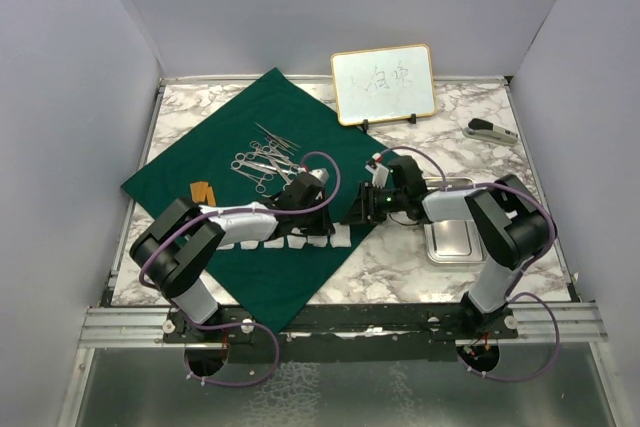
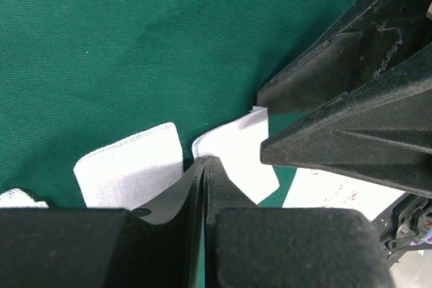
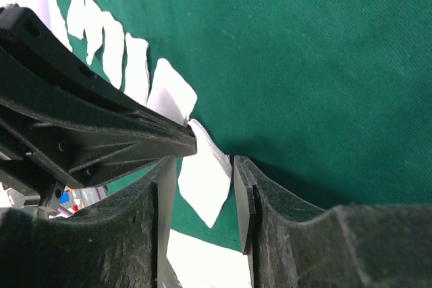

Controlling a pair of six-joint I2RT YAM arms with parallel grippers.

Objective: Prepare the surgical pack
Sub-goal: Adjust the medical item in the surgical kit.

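The dark green cloth (image 1: 240,147) lies over the left of the table. Silver instruments (image 1: 265,159) lie on it, above a row of white gauze squares (image 1: 285,242). My left gripper (image 2: 204,160) is shut on the raised edge of the end gauze square (image 2: 239,150) near the cloth's right hem. My right gripper (image 3: 201,163) is open and straddles that same square (image 3: 206,183), its right pad touching the gauze's edge. In the top view the left gripper (image 1: 328,215) and right gripper (image 1: 352,217) meet tip to tip. The steel tray (image 1: 455,242) sits beneath the right arm.
A gold-framed whiteboard (image 1: 383,84) stands at the back. A dark stapler-like object (image 1: 490,130) lies at the back right. A small orange item (image 1: 203,190) rests on the cloth's left part. Bare marble (image 2: 331,193) shows just past the cloth's hem.
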